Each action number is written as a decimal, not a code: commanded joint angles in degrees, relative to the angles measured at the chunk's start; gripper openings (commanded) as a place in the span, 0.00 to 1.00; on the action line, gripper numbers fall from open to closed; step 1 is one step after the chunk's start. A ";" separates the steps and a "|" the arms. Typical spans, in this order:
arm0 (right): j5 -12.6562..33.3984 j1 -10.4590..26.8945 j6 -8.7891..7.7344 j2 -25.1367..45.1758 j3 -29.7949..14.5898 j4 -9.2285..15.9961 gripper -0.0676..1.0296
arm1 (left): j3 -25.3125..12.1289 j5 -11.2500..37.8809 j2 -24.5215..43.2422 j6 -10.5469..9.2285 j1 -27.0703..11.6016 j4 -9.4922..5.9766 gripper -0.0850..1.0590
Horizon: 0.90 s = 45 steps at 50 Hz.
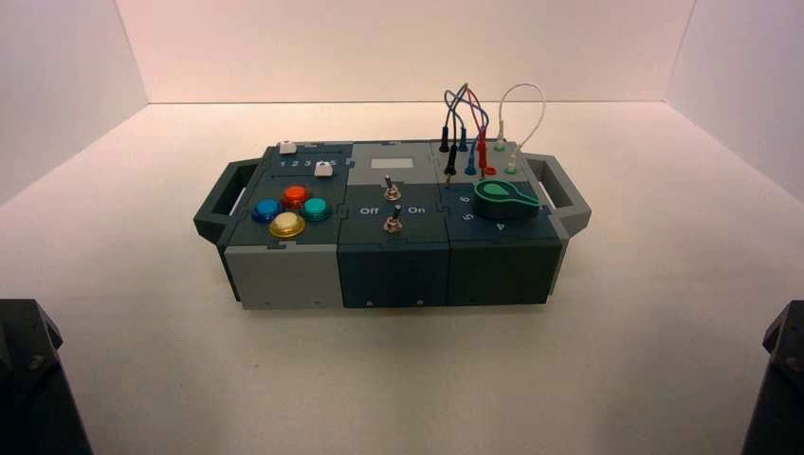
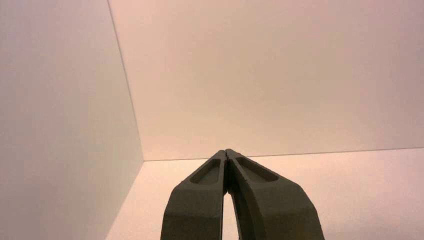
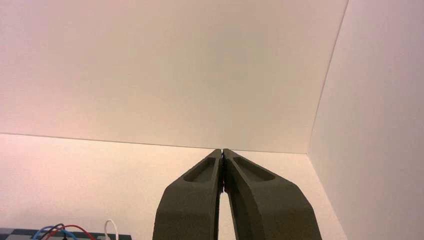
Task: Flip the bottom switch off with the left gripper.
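Observation:
In the high view the box (image 1: 284,270) stands mid-table with two silver toggles on its middle panel. The bottom switch (image 1: 391,225) is the nearer one, between the words Off and On; the matching top toggle (image 1: 391,188) sits behind it. Its lever position is too small to tell. My left arm (image 1: 28,379) is parked at the near left corner, far from the box. In the left wrist view my left gripper (image 2: 226,153) is shut on nothing, facing the bare wall corner. My right gripper (image 3: 221,152) is likewise shut and empty; its arm (image 1: 782,374) is parked near right.
The box's left panel carries blue (image 1: 266,209), red (image 1: 295,195), green (image 1: 316,208) and yellow (image 1: 286,225) buttons and two white sliders (image 1: 323,168). On the right are a green knob (image 1: 502,198) and looped wires (image 1: 469,123). White walls enclose the table.

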 commanded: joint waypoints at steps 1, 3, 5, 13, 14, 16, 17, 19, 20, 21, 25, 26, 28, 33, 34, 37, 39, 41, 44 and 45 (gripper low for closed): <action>-0.70 -0.26 -0.09 0.18 -0.79 -0.09 0.04 | -0.88 -0.62 0.44 0.00 -0.18 -0.09 0.05; -0.70 -0.26 0.00 0.26 -0.88 -0.09 0.04 | -0.88 -0.62 0.44 0.00 -0.18 -0.09 0.05; -0.70 -0.18 0.00 0.18 -0.79 -0.09 0.04 | -0.88 -0.62 0.44 0.00 -0.18 -0.09 0.05; -0.70 -0.09 0.00 0.26 -0.79 -0.09 0.04 | -0.88 -0.62 0.44 0.00 -0.18 -0.09 0.05; -0.70 -0.09 -0.09 0.26 -0.79 -0.09 0.04 | -0.79 -0.62 0.35 0.00 -0.18 -0.09 0.05; -0.70 -0.09 0.00 0.26 -0.79 -0.09 0.04 | -0.88 -0.62 0.44 0.00 -0.18 -0.09 0.05; -0.70 0.00 -0.09 0.26 -0.79 -0.09 0.04 | -0.88 -0.62 0.44 0.00 -0.18 -0.09 0.05; -0.70 -0.09 0.00 0.18 -0.79 -0.09 0.04 | -0.88 -0.53 0.44 0.00 -0.18 0.09 0.05; -0.70 -0.09 0.00 0.26 -0.79 -0.09 0.04 | -0.88 -0.53 0.44 0.09 -0.18 -0.09 0.05; -0.70 -0.09 0.00 0.26 -0.88 -0.09 0.04 | -0.88 -0.53 0.44 0.00 -0.18 -0.09 0.05; 0.00 0.00 0.00 0.18 -1.14 -0.09 0.04 | -1.05 -0.09 0.53 0.00 -0.18 0.09 0.05; 0.09 -0.09 0.00 0.18 -1.05 -0.09 0.04 | -1.14 0.09 0.53 -0.09 -0.18 0.09 0.05; 0.97 -0.09 0.09 0.00 -1.32 -0.09 0.04 | -1.32 0.79 0.53 -0.35 -0.26 -0.26 0.05; 5.01 -0.09 0.18 -1.05 -2.55 0.00 0.04 | -2.46 4.04 0.53 -1.23 -1.14 -0.44 0.05; 6.15 0.00 0.18 -1.32 -2.81 0.00 0.04 | -2.99 5.27 0.53 -1.49 -1.32 -0.53 0.05; 8.61 0.00 0.18 -2.02 -3.52 0.09 0.04 | -4.66 9.40 0.53 -2.20 -1.67 -0.79 0.05; 10.28 0.00 0.18 -2.64 -4.04 0.00 0.04 | -6.15 12.83 0.88 -2.64 -1.67 -0.88 0.05; 11.95 0.00 0.18 -2.99 -4.39 0.00 0.04 | -7.12 14.85 1.14 -2.72 -1.67 -0.88 0.05; 13.97 0.00 0.18 -3.25 -5.19 0.09 0.04 | -8.44 18.02 1.67 -2.64 -1.67 -0.79 0.05; 14.94 0.00 0.18 -3.25 -5.54 0.00 0.04 | -8.79 19.16 1.76 -2.55 -1.67 -0.79 0.05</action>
